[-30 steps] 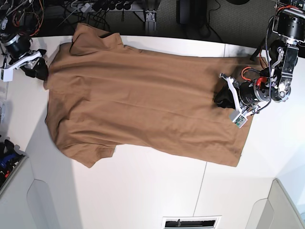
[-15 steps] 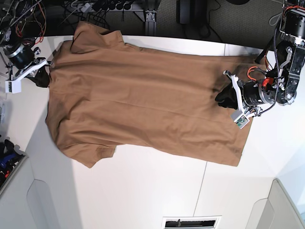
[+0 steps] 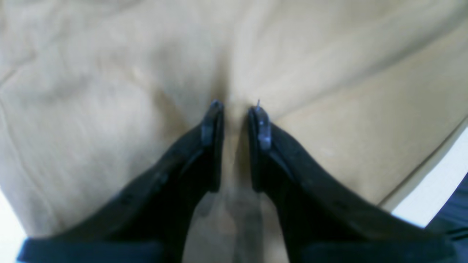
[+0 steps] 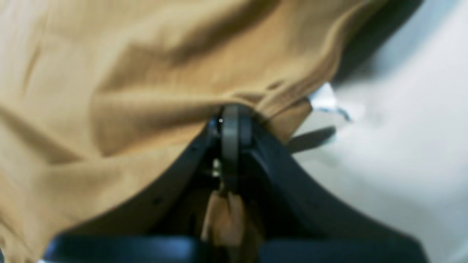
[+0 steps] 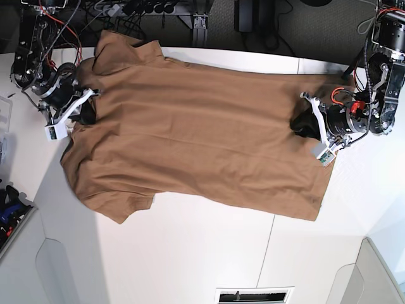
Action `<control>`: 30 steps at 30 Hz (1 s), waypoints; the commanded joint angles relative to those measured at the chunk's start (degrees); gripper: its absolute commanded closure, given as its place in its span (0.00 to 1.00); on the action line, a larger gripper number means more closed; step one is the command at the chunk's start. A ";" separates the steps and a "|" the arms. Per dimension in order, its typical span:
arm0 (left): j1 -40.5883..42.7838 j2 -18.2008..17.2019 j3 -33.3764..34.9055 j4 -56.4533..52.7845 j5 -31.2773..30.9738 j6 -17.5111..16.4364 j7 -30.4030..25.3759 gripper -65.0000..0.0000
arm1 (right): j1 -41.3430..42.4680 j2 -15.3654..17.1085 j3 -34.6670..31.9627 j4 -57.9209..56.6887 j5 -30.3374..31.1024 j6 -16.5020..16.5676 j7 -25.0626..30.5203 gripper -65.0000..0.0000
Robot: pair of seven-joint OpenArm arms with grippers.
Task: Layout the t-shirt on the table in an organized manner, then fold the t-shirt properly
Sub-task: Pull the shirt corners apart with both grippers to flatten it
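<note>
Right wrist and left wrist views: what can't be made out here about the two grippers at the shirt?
- Right wrist view: blurred; the right gripper is shut on the t-shirt at its collar, but layer count is unreadable.
- Left wrist view: cloth sits between the left gripper tips; contact is unclear.
- Base view: both grippers' fingertips are too small and dark against the table.

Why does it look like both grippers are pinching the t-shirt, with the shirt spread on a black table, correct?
Not quite: the table is white, as the base view shows. And only the right gripper pinches the t-shirt, which lies spread out.
</note>
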 commanded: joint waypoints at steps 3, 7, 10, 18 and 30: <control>-0.74 -0.13 -0.37 -2.82 0.50 -0.08 -1.29 0.76 | 4.81 0.81 0.09 -4.98 -1.81 -0.94 0.35 1.00; -0.74 1.57 -0.37 -3.43 0.50 -0.08 -1.44 0.76 | 11.26 0.72 0.07 -10.21 -1.79 -1.05 1.27 1.00; -1.25 3.08 -0.35 -3.43 1.29 -0.08 -1.77 0.76 | 15.45 0.76 0.07 -13.11 -1.88 -1.07 1.25 1.00; -5.03 5.95 -0.37 -3.63 3.17 -0.08 -1.62 0.76 | 21.14 0.81 0.22 -15.50 -2.45 -1.75 -2.89 1.00; -1.09 -4.09 -0.37 4.15 -3.61 -0.08 0.33 0.74 | 8.98 1.07 9.55 2.36 9.27 -1.49 -10.29 1.00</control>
